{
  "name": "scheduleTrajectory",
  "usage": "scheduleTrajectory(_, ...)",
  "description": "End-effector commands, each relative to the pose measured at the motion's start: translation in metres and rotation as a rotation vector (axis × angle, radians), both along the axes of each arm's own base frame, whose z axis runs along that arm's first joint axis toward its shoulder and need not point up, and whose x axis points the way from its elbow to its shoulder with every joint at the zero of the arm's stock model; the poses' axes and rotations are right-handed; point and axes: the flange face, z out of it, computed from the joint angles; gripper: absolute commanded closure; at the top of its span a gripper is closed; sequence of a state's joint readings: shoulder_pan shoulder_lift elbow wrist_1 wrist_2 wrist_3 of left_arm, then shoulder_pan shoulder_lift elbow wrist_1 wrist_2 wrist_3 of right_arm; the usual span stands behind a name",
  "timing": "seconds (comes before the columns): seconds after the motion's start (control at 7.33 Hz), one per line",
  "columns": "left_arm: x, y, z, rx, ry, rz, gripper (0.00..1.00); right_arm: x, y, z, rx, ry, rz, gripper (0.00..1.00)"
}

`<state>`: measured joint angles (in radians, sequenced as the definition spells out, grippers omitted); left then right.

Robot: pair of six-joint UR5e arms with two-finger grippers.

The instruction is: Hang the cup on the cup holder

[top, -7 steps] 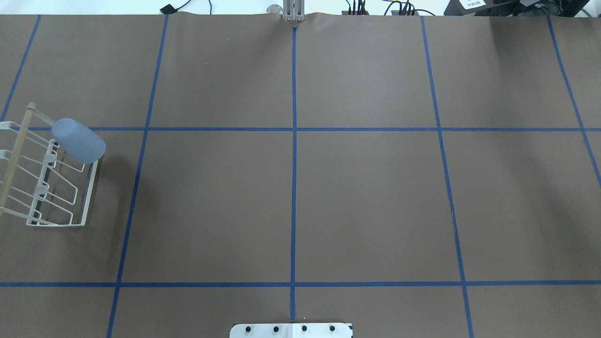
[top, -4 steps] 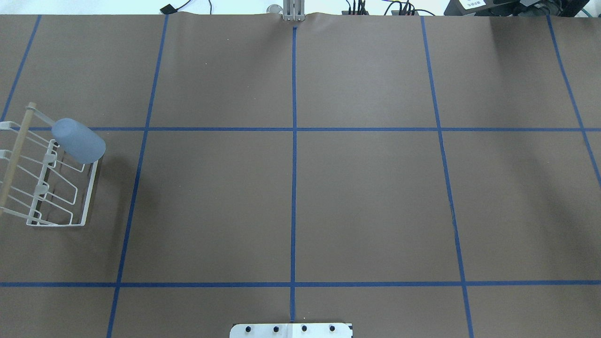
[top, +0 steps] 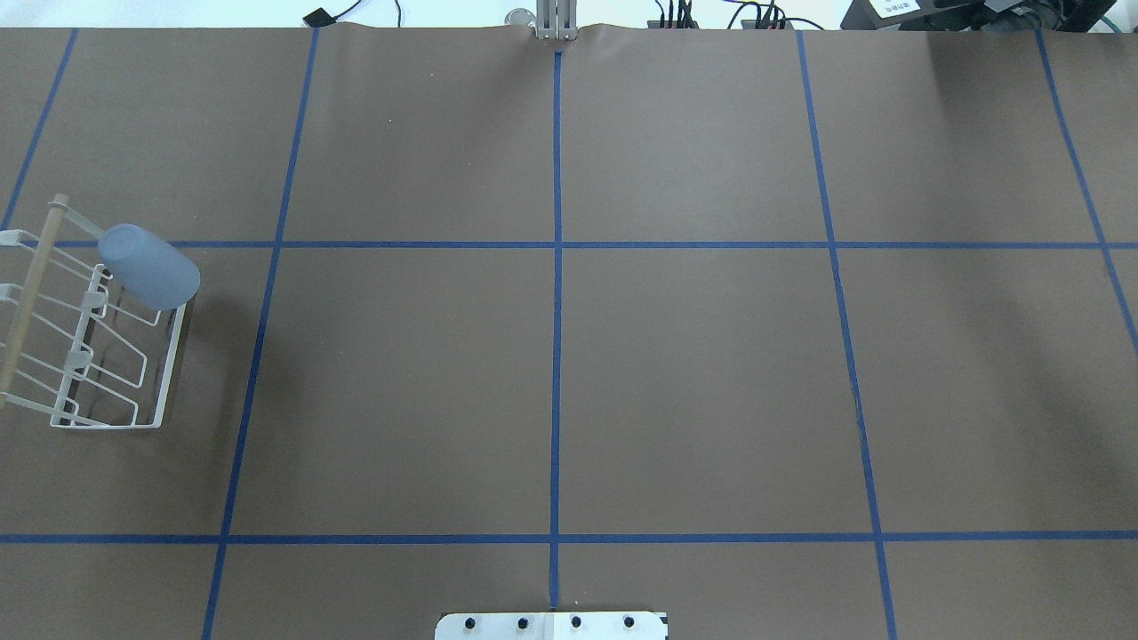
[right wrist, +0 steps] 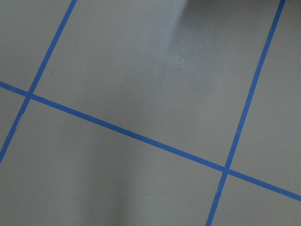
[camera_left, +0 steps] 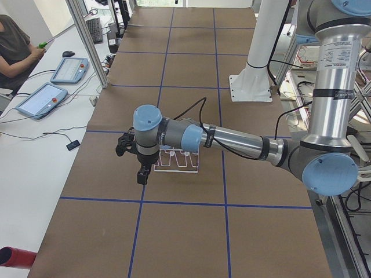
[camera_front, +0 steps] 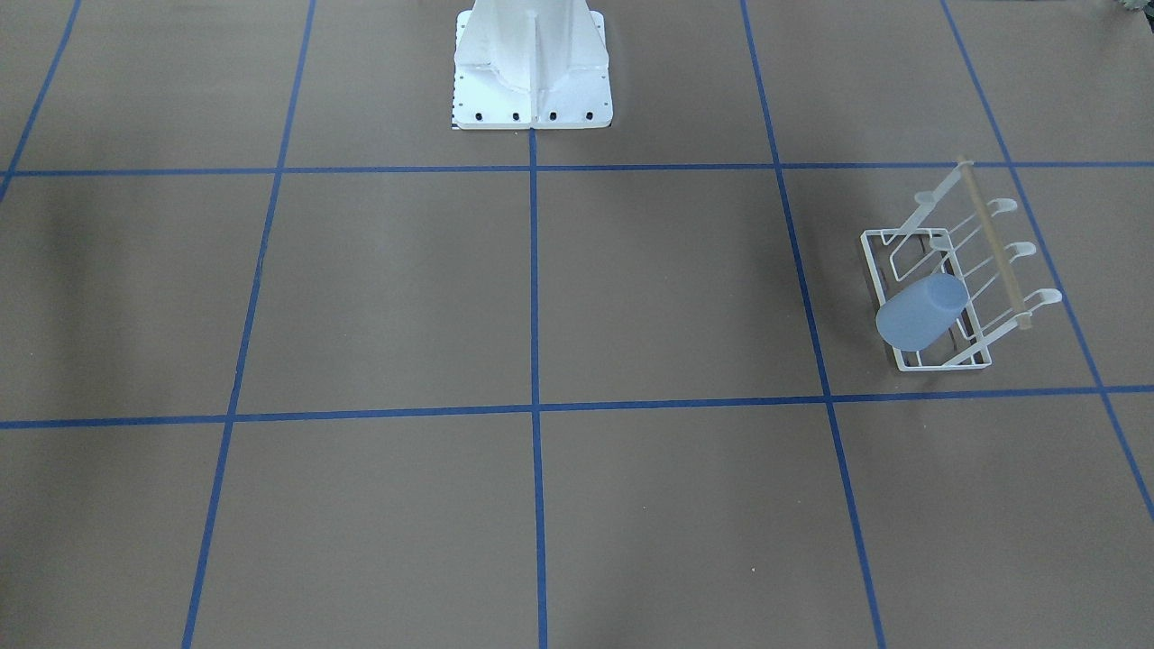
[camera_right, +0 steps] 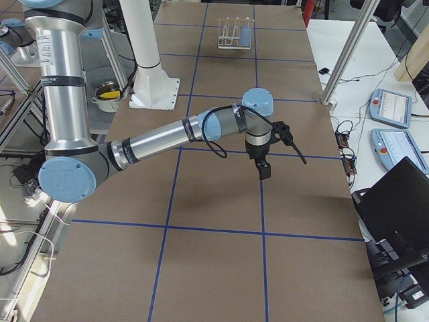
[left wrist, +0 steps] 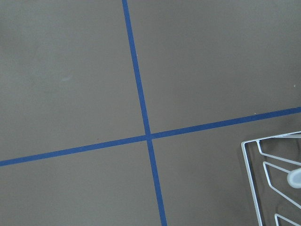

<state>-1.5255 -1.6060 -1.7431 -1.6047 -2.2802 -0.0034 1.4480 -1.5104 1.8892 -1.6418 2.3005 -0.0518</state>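
Note:
The pale blue cup (top: 148, 267) sits tilted over a prong at the far end of the white wire cup holder (top: 98, 356), near the table's left edge. Both also show in the front-facing view: cup (camera_front: 921, 311), cup holder (camera_front: 956, 243). In the right view the cup (camera_right: 246, 35) and cup holder (camera_right: 230, 33) are far off. A corner of the cup holder (left wrist: 270, 174) shows in the left wrist view. My left gripper (camera_left: 141, 175) hangs above the table beside the cup holder (camera_left: 177, 163); my right gripper (camera_right: 265, 171) hangs over bare table. I cannot tell whether either is open or shut.
The robot's white base (camera_front: 532, 63) stands at the table's near middle edge. Blue tape lines grid the brown table. An operator (camera_left: 17, 46) sits at a side desk with tablets (camera_left: 43, 98). A laptop (camera_right: 402, 201) stands beyond the table's far side.

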Motion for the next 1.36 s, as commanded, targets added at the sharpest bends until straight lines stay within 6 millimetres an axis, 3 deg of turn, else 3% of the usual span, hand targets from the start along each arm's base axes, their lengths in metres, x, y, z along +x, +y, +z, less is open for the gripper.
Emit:
scheduleTrajectory(0.0, 0.001, -0.003, -0.012, 0.028, 0.007, 0.000, 0.01, -0.001, 0.004, 0.006, -0.021, -0.012, -0.002, 0.00)
scheduleTrajectory(0.14, 0.001, 0.006, -0.044, 0.051, 0.023, -0.040, 0.01, 0.000, 0.006, 0.012, -0.031, -0.009, -0.003, 0.00)
scheduleTrajectory(0.27, 0.001, 0.007, -0.055, 0.036, 0.034, -0.078, 0.01, 0.000, 0.010, 0.018, -0.043, -0.007, -0.003, 0.00)
scheduleTrajectory(0.41, 0.005, 0.009, -0.051, 0.024, 0.033, -0.075, 0.01, 0.001, 0.015, 0.026, -0.058, -0.004, -0.003, 0.00)
scheduleTrajectory(0.55, 0.005, 0.006, -0.034, 0.006, 0.018, -0.069, 0.01, 0.002, 0.015, 0.043, -0.084, 0.007, -0.004, 0.00)
scheduleTrajectory(0.82, 0.007, 0.000, -0.004, -0.045, 0.017, -0.065, 0.01, 0.011, 0.021, 0.053, -0.106, 0.010, 0.014, 0.00)
scheduleTrajectory(1.23, 0.007, 0.007, 0.005, -0.059, 0.022, -0.064, 0.01, 0.019, 0.026, 0.058, -0.109, 0.012, 0.029, 0.00)
